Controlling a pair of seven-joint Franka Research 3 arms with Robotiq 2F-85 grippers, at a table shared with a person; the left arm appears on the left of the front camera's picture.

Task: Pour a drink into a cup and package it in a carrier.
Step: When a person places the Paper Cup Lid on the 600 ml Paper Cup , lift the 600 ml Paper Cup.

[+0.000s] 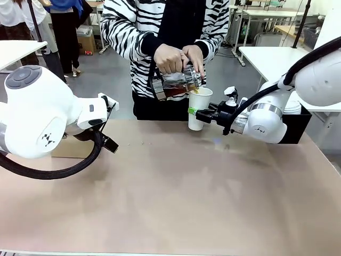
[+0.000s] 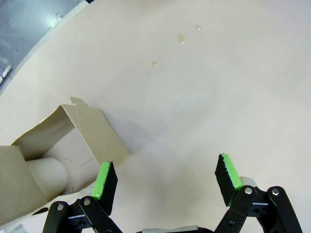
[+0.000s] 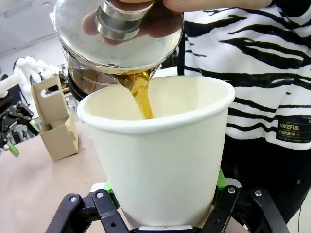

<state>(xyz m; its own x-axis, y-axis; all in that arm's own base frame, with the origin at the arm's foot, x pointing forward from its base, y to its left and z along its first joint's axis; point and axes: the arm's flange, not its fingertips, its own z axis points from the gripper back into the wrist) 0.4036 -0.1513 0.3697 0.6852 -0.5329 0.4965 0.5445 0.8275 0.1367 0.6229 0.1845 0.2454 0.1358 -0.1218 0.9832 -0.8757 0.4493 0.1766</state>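
- The right end effector (image 1: 196, 113) is pinching the cup (image 1: 201, 105) low on its wall, one green pad on either side, and the cup stands upright with its mouth open
- In the front view I cannot tell whether the cup's base rests on the tabletop (image 1: 186, 202) or hangs just above it, near the far edge
- Just over the cup's rim, a person's hands (image 1: 176, 57) tilt a glass jug (image 1: 176, 85), and a thin amber stream of the drink (image 3: 141, 97) runs from its spout into the cup
- How full the cup is cannot be seen, since the liquid level is hidden behind the wall
- The left end effector (image 2: 167, 177) is spread wide and empty, pointing down at the tabletop well apart from the cup
- The carrier (image 2: 82, 141) sits just beside one of its fingers, open at the top with another cup in it
- A few small drops (image 2: 154, 63) lie on the tabletop farther out
- Judging from this, the task is in its first half: pouring is under way
- What is left is to end the pour, bring the cup across to the carrier and lower it into a hole without tipping or spilling
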